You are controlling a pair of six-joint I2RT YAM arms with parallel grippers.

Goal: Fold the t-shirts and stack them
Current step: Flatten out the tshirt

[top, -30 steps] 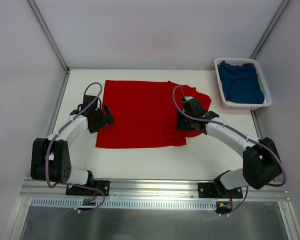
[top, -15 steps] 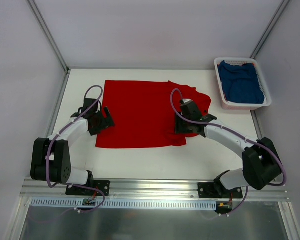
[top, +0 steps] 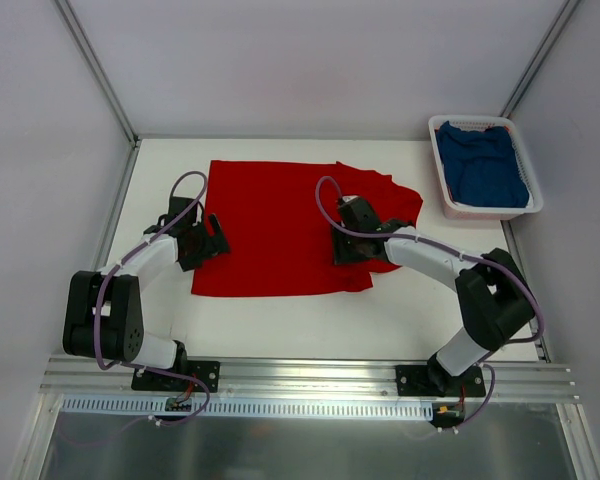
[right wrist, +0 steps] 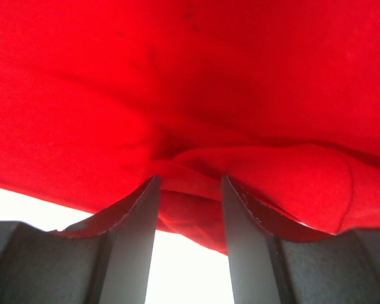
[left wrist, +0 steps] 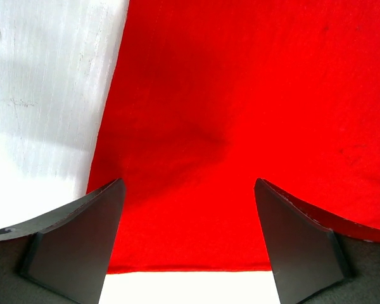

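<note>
The red t-shirt (top: 280, 225) lies spread on the white table, its right part rumpled. My right gripper (top: 342, 240) sits over that right part, and in the right wrist view (right wrist: 190, 178) its narrow jaws stand part open over a fold of red cloth (right wrist: 177, 76). My left gripper (top: 215, 232) is open at the shirt's left edge. In the left wrist view (left wrist: 187, 183) its fingers stand wide apart over flat red cloth (left wrist: 240, 95) with the hem between them. The blue t-shirt (top: 485, 165) lies bunched in the basket.
The white slatted basket (top: 490, 212) stands at the back right corner of the table. Grey walls and metal posts enclose the table on three sides. The arm bases sit on the rail at the near edge.
My right gripper has moved left across the shirt, leaving the cloth where it lay. The left gripper has shifted only slightly at the shirt's left edge.
</note>
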